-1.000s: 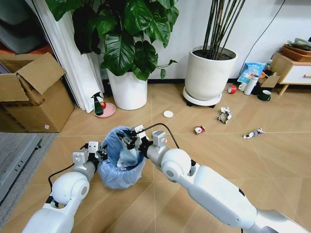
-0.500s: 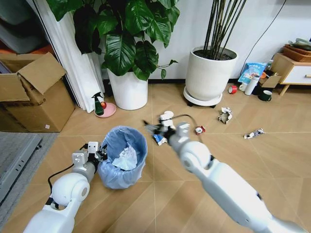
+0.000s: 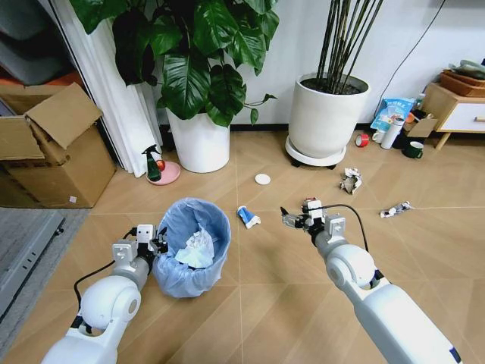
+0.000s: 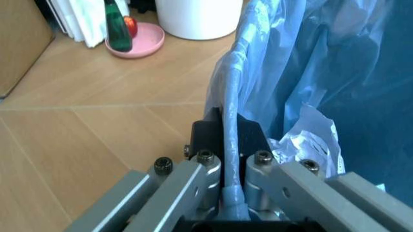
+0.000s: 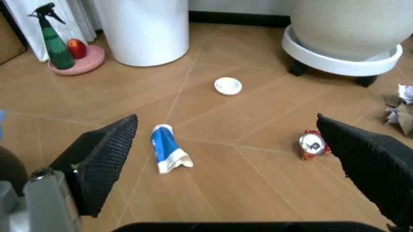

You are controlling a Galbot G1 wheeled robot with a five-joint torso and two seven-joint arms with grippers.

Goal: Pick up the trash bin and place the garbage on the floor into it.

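The trash bin (image 3: 195, 246), lined with a light-blue bag, stands on the floor (image 3: 250, 273) at my left with crumpled white paper inside. My left gripper (image 3: 151, 241) (image 4: 229, 166) is shut on the bin's rim (image 4: 231, 111). My right gripper (image 3: 299, 216) (image 5: 226, 125) hangs open over the floor, right of the bin. A crushed blue-white container (image 3: 246, 217) (image 5: 168, 154) lies between bin and right gripper. A white disc (image 3: 262, 179) (image 5: 227, 86), a red can (image 5: 312, 143), a crumpled paper wad (image 3: 350, 180) and a wrapper (image 3: 395, 208) lie farther out.
Two big white plant pots (image 3: 198, 140) (image 3: 326, 114) stand against the far wall. A green spray bottle (image 3: 152, 163) rests on a pink dish. A cardboard box (image 3: 49, 144) sits at the left, a red tape roll (image 3: 362, 139) and a low cabinet (image 3: 458, 110) at the right.
My right arm has swung from above the bin out to the right, over the floor, uncovering the blue-white container. The left gripper and the bin have stayed put.
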